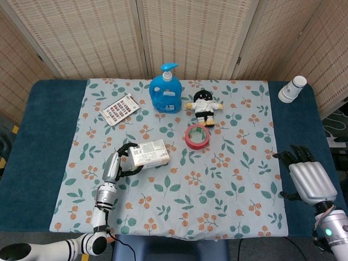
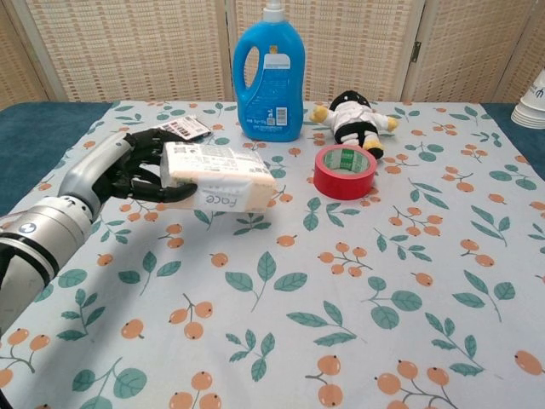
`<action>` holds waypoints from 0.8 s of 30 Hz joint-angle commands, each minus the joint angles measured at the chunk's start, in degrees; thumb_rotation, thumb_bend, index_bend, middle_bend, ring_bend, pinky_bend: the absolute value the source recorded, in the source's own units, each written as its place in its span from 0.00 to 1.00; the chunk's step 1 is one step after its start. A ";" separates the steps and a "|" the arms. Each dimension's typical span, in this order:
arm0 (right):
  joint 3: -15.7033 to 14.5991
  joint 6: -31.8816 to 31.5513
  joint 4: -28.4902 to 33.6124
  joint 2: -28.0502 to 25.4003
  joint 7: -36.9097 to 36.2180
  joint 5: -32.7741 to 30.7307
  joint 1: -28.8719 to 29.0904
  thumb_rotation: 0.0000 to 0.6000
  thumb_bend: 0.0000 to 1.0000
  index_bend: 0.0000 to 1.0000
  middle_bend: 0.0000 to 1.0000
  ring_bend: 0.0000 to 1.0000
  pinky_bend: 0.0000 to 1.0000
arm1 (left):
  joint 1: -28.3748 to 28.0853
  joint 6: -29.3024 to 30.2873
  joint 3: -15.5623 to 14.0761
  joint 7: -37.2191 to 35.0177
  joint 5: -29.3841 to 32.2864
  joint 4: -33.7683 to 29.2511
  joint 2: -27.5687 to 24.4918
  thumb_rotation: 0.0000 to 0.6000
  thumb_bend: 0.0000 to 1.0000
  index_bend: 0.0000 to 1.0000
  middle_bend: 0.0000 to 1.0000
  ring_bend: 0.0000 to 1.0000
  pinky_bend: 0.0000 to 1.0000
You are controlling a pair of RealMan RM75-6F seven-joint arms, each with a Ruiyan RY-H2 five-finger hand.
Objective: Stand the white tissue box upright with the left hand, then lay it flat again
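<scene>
My left robot hand (image 2: 128, 170) gripped the white tissue box (image 2: 219, 176) lying flat, low over the surface (image 2: 358, 281); my right robot hand (image 1: 309, 179) rested open-fingered, holding nothing.

One white tissue box (image 1: 149, 153), one blue detergent bottle (image 1: 165, 92), one plush doll (image 1: 203, 105). One red tape roll (image 1: 197, 136), one printed card (image 1: 120, 109), one stack of paper cups (image 1: 292, 88). Two hands: left hand (image 1: 115, 165), right hand (image 1: 308, 179)
</scene>
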State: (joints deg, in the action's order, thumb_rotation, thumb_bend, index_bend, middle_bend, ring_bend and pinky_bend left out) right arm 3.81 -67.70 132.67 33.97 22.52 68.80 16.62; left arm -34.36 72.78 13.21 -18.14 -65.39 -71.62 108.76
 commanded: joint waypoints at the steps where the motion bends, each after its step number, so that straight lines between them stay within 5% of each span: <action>1: 0.06 -0.45 -0.12 0.37 0.65 -0.32 0.08 1.00 0.06 0.20 0.17 0.00 0.00 | 0.58 -0.26 0.01 -2.17 -2.00 3.50 1.92 1.00 0.25 0.43 0.52 0.30 0.36; 24: -0.53 0.02 -0.10 0.92 1.50 -0.37 0.52 1.00 0.05 0.19 0.17 0.00 0.00 | 2.61 -4.70 0.67 -8.26 -5.74 12.49 4.20 1.00 0.24 0.42 0.51 0.29 0.37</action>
State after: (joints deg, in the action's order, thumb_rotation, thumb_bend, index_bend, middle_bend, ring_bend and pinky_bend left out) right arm 3.27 -67.69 132.58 34.89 24.02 68.43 17.13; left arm -31.77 68.10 13.87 -26.41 -71.10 -59.15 112.98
